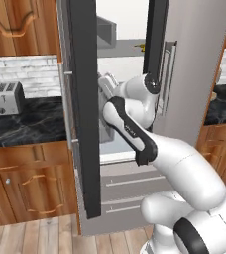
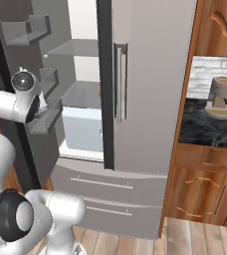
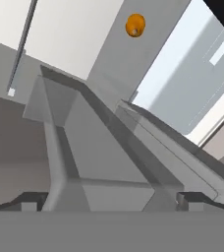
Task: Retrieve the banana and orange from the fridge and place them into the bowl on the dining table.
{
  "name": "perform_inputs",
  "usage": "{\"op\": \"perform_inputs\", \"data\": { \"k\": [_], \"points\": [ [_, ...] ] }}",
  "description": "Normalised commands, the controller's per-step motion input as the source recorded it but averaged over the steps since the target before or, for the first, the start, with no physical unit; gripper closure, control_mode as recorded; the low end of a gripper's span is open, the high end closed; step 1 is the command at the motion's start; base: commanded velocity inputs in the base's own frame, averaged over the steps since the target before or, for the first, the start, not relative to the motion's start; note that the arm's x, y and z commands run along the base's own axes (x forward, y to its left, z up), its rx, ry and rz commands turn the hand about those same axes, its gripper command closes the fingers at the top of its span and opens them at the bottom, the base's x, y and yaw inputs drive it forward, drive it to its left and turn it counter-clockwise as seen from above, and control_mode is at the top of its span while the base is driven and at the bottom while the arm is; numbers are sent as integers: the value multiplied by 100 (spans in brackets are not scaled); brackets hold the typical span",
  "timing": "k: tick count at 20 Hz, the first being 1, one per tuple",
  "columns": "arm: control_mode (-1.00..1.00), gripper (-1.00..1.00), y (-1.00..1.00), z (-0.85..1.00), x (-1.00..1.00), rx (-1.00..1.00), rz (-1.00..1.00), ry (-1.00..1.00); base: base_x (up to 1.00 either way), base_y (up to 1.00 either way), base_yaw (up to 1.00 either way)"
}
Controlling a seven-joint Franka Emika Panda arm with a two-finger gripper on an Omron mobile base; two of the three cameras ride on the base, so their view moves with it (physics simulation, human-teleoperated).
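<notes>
The fridge (image 1: 194, 74) stands with its left door (image 1: 83, 109) swung open, and my arm reaches to the inner side of that door. In the hand view my gripper (image 3: 113, 201) is open, its two dark fingertips (image 3: 30, 199) wide apart with nothing between them. The orange (image 3: 135, 24) rests on a grey shelf far ahead of the fingertips. A grey shelf ledge (image 3: 99, 162) lies close in front of them. A small yellow banana (image 1: 140, 47) lies on an upper shelf inside. The bowl and the dining table are out of view.
The right fridge door (image 2: 150, 84) is shut, its bar handle (image 2: 120, 82) facing me. Two grey drawers (image 2: 105, 191) sit below. A toaster (image 1: 8, 97) stands on the black counter to the left, a brown appliance (image 2: 221, 97) on the counter to the right.
</notes>
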Motion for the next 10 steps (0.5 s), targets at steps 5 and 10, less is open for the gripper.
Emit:
{"op": "perform_inputs", "data": {
  "k": [5,10],
  "points": [
    [-100,-100,88,-12,-46,-9,0,-11,0,0,0],
    [-100,-100,2,60,-84,0,-4,-39,0,0,0]
  ]
}}
